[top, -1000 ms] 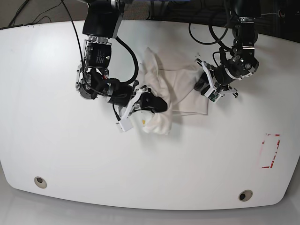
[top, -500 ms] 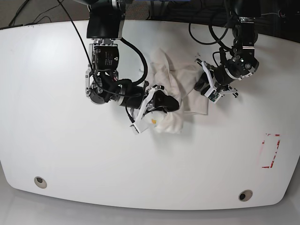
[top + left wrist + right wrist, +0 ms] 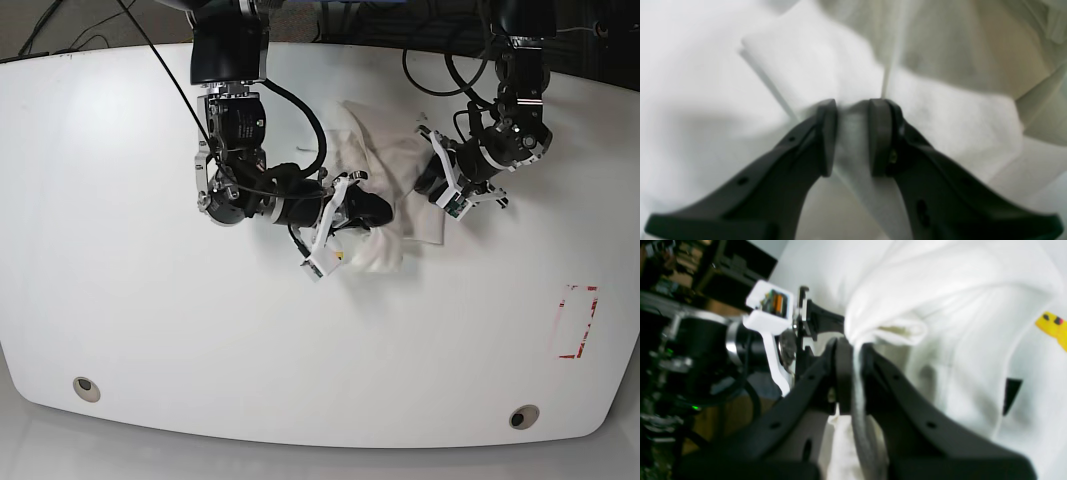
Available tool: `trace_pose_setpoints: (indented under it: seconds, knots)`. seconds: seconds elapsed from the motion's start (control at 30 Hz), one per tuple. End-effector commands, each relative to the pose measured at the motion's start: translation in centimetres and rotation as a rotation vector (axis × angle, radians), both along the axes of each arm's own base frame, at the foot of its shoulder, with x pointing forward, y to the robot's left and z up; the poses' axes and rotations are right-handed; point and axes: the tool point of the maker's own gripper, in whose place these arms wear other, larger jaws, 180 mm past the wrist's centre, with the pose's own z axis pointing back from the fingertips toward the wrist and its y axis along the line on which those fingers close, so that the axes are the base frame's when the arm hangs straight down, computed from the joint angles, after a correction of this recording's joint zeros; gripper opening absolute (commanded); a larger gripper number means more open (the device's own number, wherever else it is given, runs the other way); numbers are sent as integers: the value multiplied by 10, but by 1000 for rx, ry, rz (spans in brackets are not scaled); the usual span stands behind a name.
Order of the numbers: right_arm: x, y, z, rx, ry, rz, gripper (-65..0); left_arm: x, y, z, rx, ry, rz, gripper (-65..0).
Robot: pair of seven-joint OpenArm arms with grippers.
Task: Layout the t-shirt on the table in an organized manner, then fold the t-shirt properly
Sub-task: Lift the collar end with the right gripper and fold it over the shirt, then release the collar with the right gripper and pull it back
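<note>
Both tools clamped on bunched t-shirt (image 3: 385, 170): left tool (image 3: 853, 136) pinches a white fold, right tool (image 3: 853, 380) grips an edge, above white bench (image 3: 120, 300)

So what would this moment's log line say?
left gripper: shut on shirt | right gripper: shut on shirt | shirt: bunched on table

Bunched t-shirt (image 3: 385, 190) between both arms; bare table (image 3: 130, 330) all round

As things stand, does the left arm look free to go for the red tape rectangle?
Probably not: the left pincer is shut on the t-shirt. The table toward the red tape rectangle looks unobstructed.
</note>
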Motion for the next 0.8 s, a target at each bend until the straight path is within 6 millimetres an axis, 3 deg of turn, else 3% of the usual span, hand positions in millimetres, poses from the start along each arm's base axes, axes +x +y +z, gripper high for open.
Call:
trace_pose_setpoints:
  seconds: [0.0,0.1,0.43,0.6,0.77]
  knots:
    - [12,13,27,57,-73,5,-639,-2,9,-5,61,28,-1,-503]
    - [11,18,23,59,-43,11,-613,-2,8,-5,59,28,-1,-503]
    - [28,30,35,75,25,-23,-267,-2,8,-4,59,26,-1,-503]
    - [30,43,47,68,-23,22,-228,-1,9,-3,61,23,-2,-503]
    - [39,42,59,66,-62,20,-225,8,17,19,100,-47,-16,-503]
